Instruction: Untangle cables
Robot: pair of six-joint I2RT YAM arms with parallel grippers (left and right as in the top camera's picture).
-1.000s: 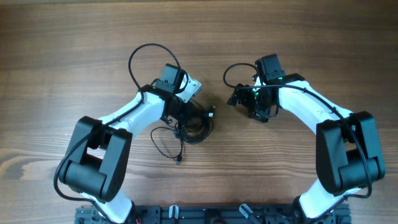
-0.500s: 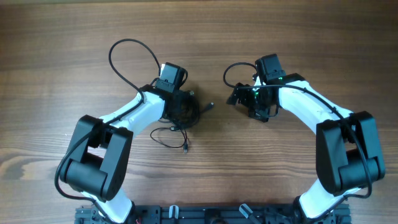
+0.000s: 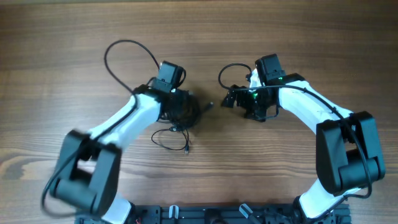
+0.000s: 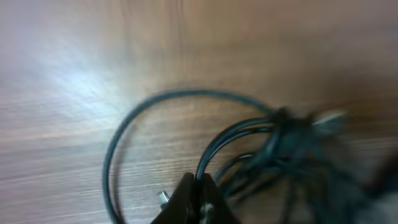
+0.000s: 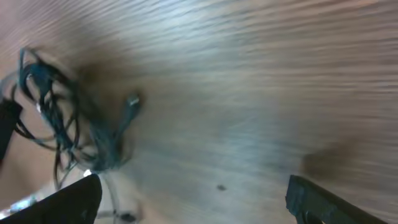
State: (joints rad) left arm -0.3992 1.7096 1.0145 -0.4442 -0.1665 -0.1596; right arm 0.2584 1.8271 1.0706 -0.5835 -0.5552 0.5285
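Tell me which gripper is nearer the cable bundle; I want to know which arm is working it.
Left. The left gripper is shut on a strand of the cable bundle; the right gripper stands open off to its right, apart from it.

The setting reads as a robotics lab bench. A plain wood-grain table (image 3: 62, 37) fills every view, with only a small tangle of thin dark cables (image 3: 171, 138) lying on it. Two white-and-black robot arms, the left arm (image 3: 140, 109) and the right arm (image 3: 305, 106), stand on a black mounting rail (image 3: 211, 216) at the table's near edge. A thick black lead (image 3: 106, 57) loops off the left arm, and a green light (image 3: 255, 94) glows on the right one. The room beyond the tabletop cannot be told
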